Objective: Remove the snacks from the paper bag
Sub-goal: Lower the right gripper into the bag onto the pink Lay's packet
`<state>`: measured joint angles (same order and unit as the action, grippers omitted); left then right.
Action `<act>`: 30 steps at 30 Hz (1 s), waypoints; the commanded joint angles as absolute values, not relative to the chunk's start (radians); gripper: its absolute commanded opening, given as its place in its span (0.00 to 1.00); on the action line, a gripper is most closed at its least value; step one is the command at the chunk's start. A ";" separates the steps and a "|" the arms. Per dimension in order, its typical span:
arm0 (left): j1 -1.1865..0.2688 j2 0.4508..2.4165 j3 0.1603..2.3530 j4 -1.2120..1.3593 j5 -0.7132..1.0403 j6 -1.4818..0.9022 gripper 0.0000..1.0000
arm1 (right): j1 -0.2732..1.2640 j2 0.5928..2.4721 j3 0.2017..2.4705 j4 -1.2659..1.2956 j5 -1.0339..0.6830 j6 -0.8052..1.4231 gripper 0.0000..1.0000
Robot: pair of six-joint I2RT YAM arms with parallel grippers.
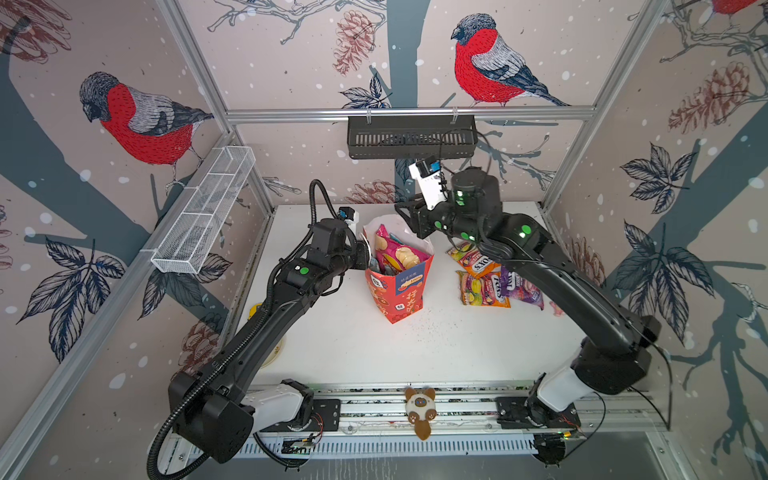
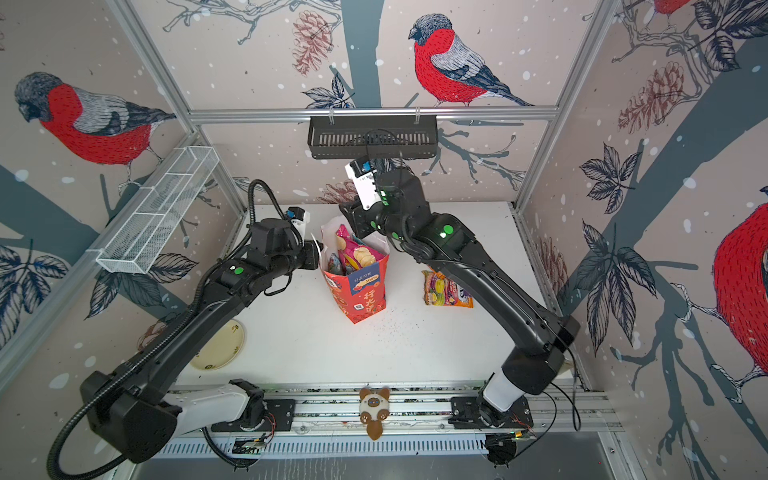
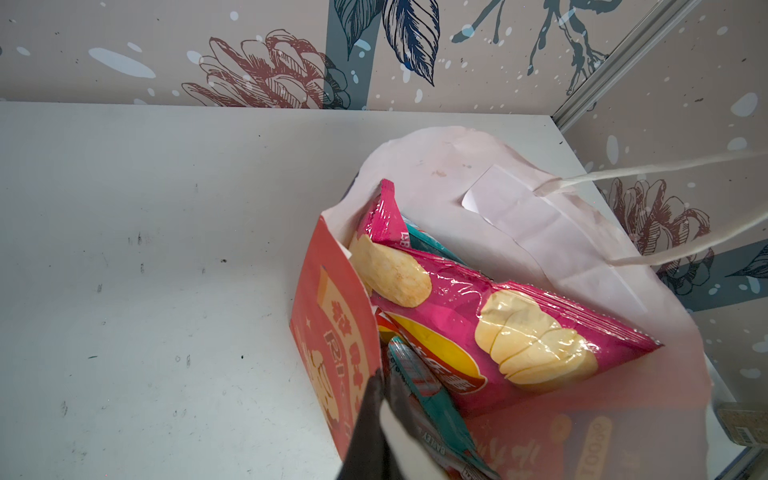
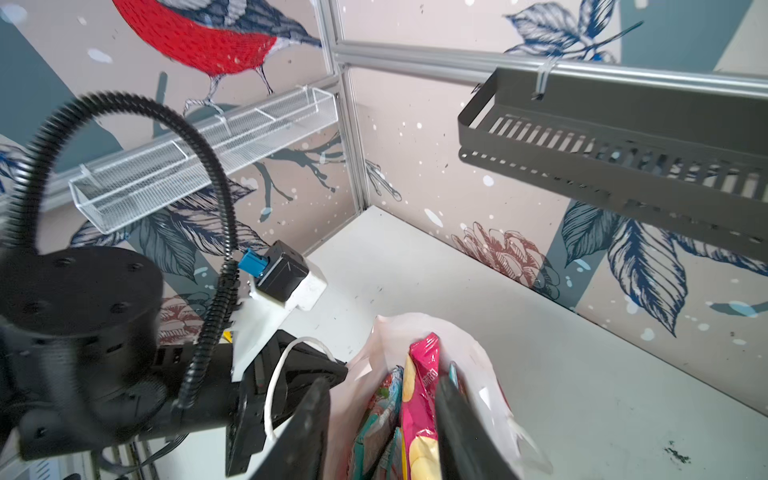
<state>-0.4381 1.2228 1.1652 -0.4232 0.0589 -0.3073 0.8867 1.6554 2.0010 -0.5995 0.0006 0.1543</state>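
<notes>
With left pincer (image 3: 384,388) clamped on the paper bag (image 3: 332,332) at 9 o'clock, I judged the right pincer (image 4: 382,388), apart above the chip bag (image 4: 422,374), needed to move down before a square close.

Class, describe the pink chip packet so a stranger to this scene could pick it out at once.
On the white table, find the tall red paper bag standing near the middle. The pink chip packet shows inside its open top. It is the largest packet there, printed with pale crisps, unlike the slim teal packets beside it.
</notes>
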 commanded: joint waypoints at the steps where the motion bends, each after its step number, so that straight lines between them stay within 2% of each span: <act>1: -0.438 1.223 1.163 -0.395 0.057 -0.316 0.00 | 0.916 1.748 2.083 -0.780 0.008 0.161 0.43; 6: -0.438 1.221 1.160 -0.385 0.060 -0.314 0.00 | 0.922 1.881 2.187 -0.915 0.027 0.209 0.44; 12: -0.437 1.218 1.159 -0.377 0.060 -0.313 0.00 | 0.904 1.944 2.198 -0.973 0.046 0.246 0.44; 30: -0.434 1.218 1.171 -0.376 0.066 -0.290 0.00 | 0.875 2.037 2.201 -0.946 0.131 0.245 0.46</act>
